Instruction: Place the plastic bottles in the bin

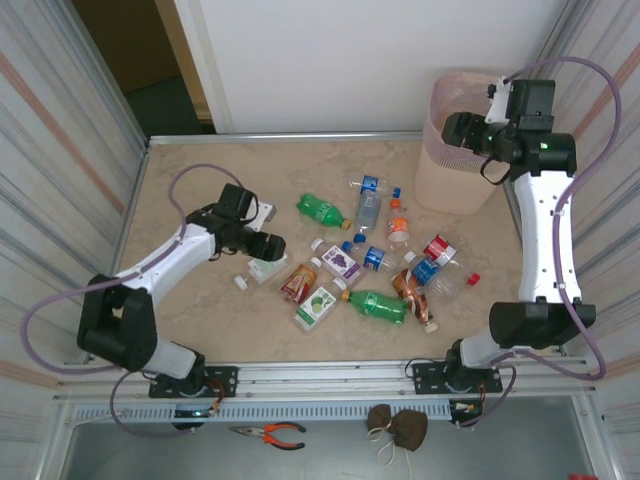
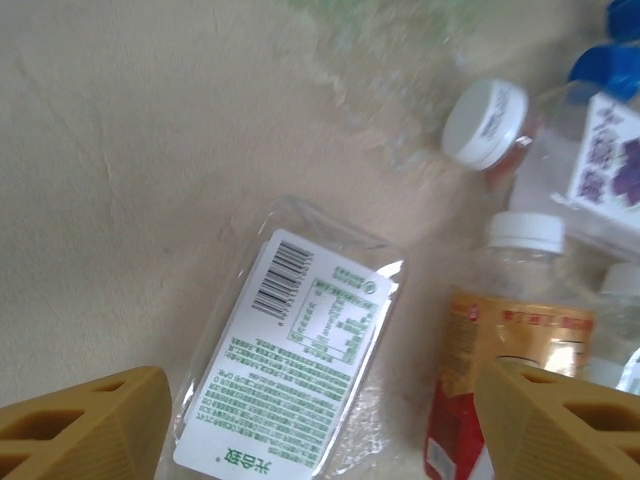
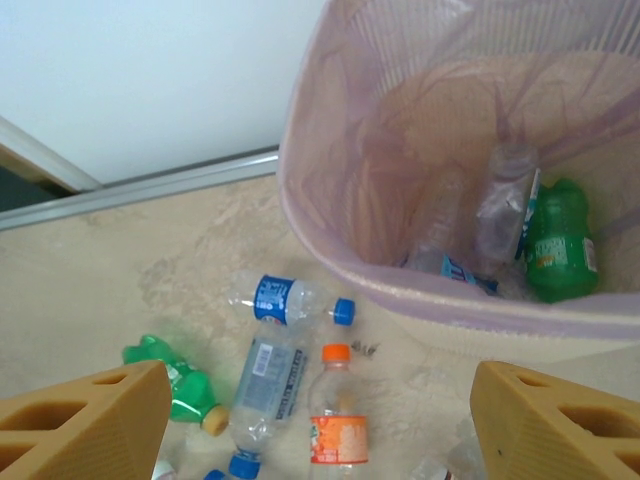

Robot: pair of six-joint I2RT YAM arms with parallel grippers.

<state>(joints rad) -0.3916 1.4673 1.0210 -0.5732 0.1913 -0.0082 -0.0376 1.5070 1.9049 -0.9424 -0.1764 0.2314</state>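
Since both sets of jaws are spread wide, nothing's actually getting gripped right now. The left gripper (image 2: 320, 400) hangs low over the table (image 2: 120, 150), and a squashed clear bottle (image 2: 300, 370) lies flat between its fingers, white label with green print and a barcode facing up. Its edge sits right up by one finger (image 2: 90, 425), but I can't tell if they touch. An orange-and-red labelled bottle (image 2: 510, 340) with a white cap lies partly behind the other finger. Out past the jaws there's a white-capped grape-label bottle (image 2: 615, 150).

The right gripper (image 3: 320, 385) is up high, jaws wide with nothing between them, and the pink mesh bin (image 3: 520, 335) is just ahead of them. Down inside it lie a green bottle (image 3: 560, 240) and a clear crumpled bottle (image 3: 500, 205). Below the gap between the jaws, on the table, are an orange-capped bottle (image 3: 337, 420), a blue-capped bottle (image 3: 265, 380), a blue-label bottle (image 3: 285, 300) and a crumpled green soda bottle (image 3: 175, 380).
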